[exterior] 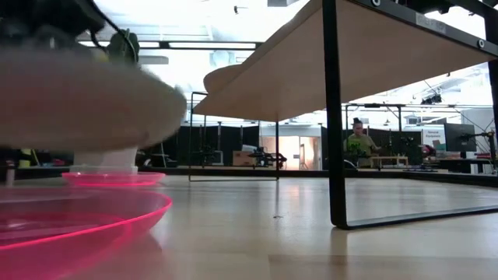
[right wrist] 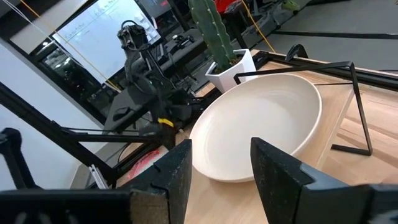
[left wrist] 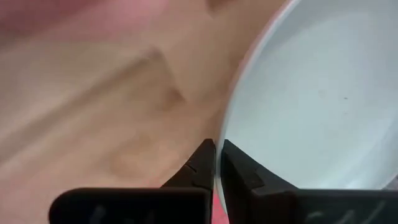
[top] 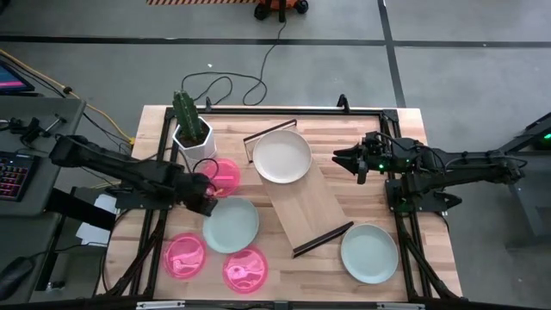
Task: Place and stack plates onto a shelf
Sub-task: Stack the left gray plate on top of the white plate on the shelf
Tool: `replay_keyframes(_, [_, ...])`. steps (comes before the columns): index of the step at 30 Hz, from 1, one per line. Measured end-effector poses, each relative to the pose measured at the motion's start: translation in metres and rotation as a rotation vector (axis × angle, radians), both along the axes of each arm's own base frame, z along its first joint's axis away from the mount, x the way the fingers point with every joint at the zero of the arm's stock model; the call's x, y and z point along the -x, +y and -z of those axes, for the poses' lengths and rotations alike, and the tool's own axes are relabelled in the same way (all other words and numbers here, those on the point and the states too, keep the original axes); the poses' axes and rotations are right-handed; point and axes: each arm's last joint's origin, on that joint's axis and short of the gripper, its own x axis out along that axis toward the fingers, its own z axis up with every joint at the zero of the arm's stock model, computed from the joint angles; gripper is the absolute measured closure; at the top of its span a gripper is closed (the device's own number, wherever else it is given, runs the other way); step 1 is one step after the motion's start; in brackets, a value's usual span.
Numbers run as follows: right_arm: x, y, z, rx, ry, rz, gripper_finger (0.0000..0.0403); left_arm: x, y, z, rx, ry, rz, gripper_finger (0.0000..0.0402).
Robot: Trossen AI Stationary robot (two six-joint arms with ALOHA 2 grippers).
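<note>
My left gripper point(top: 207, 195) is shut on a pale sage-green plate point(top: 231, 225), seen in the low view as a raised pale disc point(exterior: 78, 101). The white plate point(top: 282, 156) rests on the far end of the shelf point(top: 312, 207), a light-wood board standing on dark brackets point(exterior: 334, 117). My right gripper point(top: 349, 160) is open, just right of the white plate point(right wrist: 261, 124), touching nothing. A second sage plate point(top: 369, 253) lies on the table near the shelf's near end. Pink plates point(top: 185, 256) point(top: 245, 269) point(top: 225, 176) lie on the table's left half. My left gripper pinches the sage plate's rim point(left wrist: 219, 134) between its two fingers, one on the inner face and one on the outer. The fingers reach it from the table's left. The plate is lifted clear of the table, roughly level, above a pink plate point(exterior: 78, 225).
A white pot with a green cactus point(top: 191, 129) stands at the far left, close to the left arm and the far pink plate. Cables trail beyond the far edge. Bare tabletop point(top: 405, 215) lies right of the shelf.
</note>
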Motion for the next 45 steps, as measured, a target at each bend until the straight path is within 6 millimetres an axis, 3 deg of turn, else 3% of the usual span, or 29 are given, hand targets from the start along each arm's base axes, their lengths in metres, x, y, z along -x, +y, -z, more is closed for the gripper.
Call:
replay_keyframes(6, [0.000,0.000,0.000,0.000,-0.002,0.000,0.0256,0.008,-0.002,-0.038,0.146,-0.179,0.027,0.0400])
replay_keyframes(13, [-0.001,0.000,-0.005,-0.007,-0.050,0.003,0.0256,0.001,0.010,-0.113,0.072,-0.462,-0.107,0.0400])
replay_keyframes(18, [-0.001,-0.001,-0.014,0.040,-0.134,0.024,0.0256,-0.022,0.029,-0.158,-0.079,-0.568,-0.172,0.0401])
replay_keyframes(23, [-0.001,-0.002,-0.017,0.082,-0.160,0.048,0.0256,-0.062,0.051,-0.188,-0.230,-0.598,-0.127,0.0401])
replay_keyframes(31, [-0.001,-0.002,-0.017,0.104,-0.154,0.054,0.0256,-0.122,0.105,-0.204,-0.524,-0.465,-0.029,0.0401])
replay_keyframes(36, [0.000,-0.003,-0.018,0.110,-0.158,0.091,0.0256,-0.142,0.134,-0.201,-0.692,-0.345,-0.008,0.0401])
replay_keyframes(40, [0.000,-0.003,-0.018,0.111,-0.158,0.098,0.0256,-0.154,0.144,-0.192,-0.781,-0.277,0.004,0.0401])
replay_keyframes(45, [0.000,-0.003,-0.018,0.110,-0.159,0.098,0.0256,-0.163,0.142,-0.183,-0.784,-0.260,0.052,0.0401])
